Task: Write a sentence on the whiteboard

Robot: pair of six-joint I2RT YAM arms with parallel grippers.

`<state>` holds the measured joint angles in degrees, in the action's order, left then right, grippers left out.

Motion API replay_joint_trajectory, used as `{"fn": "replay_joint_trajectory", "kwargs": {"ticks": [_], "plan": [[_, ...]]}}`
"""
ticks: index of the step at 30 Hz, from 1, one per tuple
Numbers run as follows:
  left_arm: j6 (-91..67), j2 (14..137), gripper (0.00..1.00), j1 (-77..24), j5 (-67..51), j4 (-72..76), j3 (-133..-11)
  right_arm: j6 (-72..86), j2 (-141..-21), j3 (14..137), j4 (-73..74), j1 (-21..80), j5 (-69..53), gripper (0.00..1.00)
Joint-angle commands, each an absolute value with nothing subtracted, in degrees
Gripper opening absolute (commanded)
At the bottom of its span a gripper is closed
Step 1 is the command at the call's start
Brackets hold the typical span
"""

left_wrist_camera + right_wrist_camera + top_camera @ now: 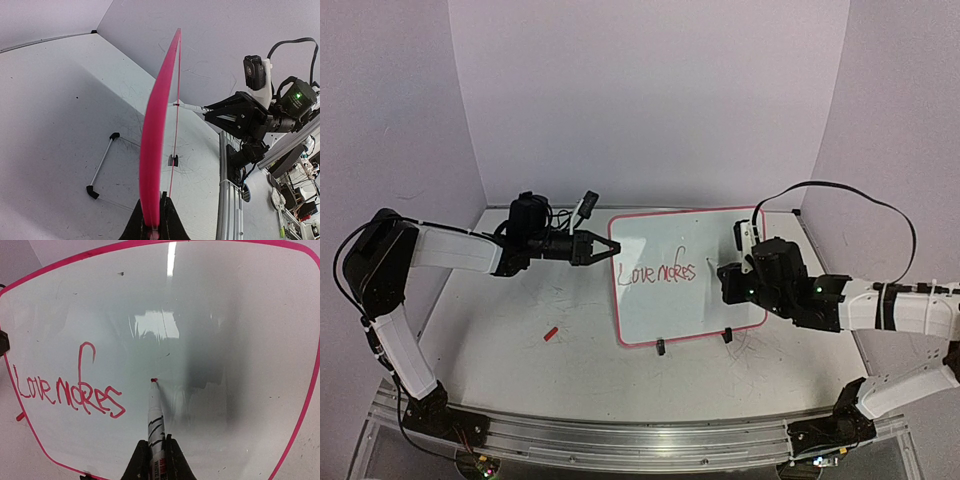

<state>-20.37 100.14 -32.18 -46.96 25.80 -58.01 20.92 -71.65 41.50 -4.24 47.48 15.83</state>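
- While left gripper [603, 247] was clamped on the left rim of whiteboard [692, 312], whiteboard stood between the arms.
- Right gripper [154, 452] was clamped on marker [155, 412]; tip sat just right of sentence [67, 392], whose line ran left-right, with blank surface further right.
- Tip contact was unclear; script was hard to read.

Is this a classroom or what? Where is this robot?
Probably a robot lab, in a small test booth. Plain white walls box in the table, the left arm and right arm are bolted to a metal rail, and the left wrist view shows a bench cluttered with cables and gear.
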Motion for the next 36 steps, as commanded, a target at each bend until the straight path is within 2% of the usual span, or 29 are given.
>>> {"fn": "replay_joint_trajectory", "kwargs": {"ticks": [1,16,36], "plan": [[-16.00,101.28,0.00,-32.29,-41.31,21.27,-58.78,22.62,-70.39,40.11,-5.44,47.15,15.23,0.00],[-16.00,101.25,0.00,-32.29,-41.40,21.19,-58.71,26.33,-69.90,36.39,-4.46,47.24,12.93,0.00],[-15.82,100.64,0.00,-32.25,-41.22,21.01,-58.38,25.77,-66.74,38.21,-2.50,47.24,14.65,0.00]]}}
